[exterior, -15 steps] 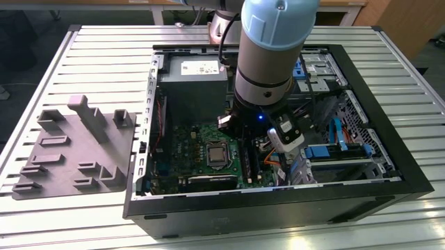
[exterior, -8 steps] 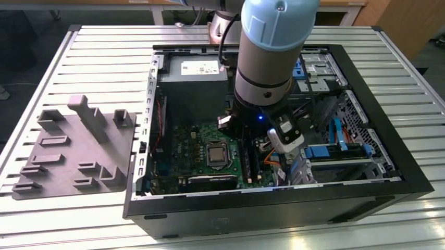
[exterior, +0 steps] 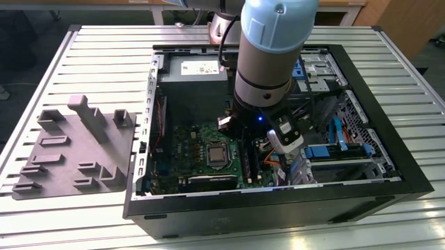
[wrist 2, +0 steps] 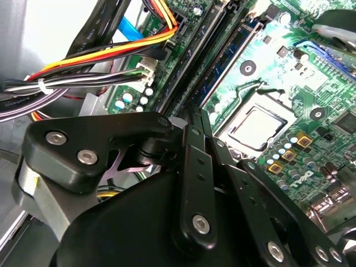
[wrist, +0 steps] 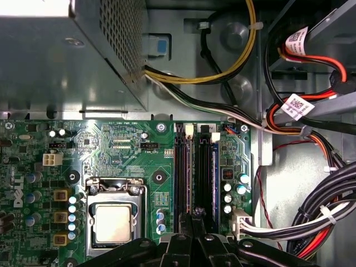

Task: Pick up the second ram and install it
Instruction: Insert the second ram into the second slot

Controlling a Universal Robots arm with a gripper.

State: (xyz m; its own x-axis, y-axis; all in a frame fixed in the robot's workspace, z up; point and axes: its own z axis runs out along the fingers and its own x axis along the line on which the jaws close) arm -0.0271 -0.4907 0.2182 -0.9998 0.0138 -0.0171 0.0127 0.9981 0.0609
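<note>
gripper (wrist: 192, 214) low inside the open computer case (exterior: 389, 172), fingers pinched together over the memory slots (wrist: 194, 167), cables (wrist: 311, 222) crowding one side, grey tray (exterior: 70, 156) well apart

Fingers (wrist: 196, 218) pressed together above black memory slots (wrist: 196, 167) beside processor (wrist: 113, 222).

Slatted metal table (exterior: 104, 52): open computer case (exterior: 389, 172), grey moulded tray (exterior: 70, 156).
</note>
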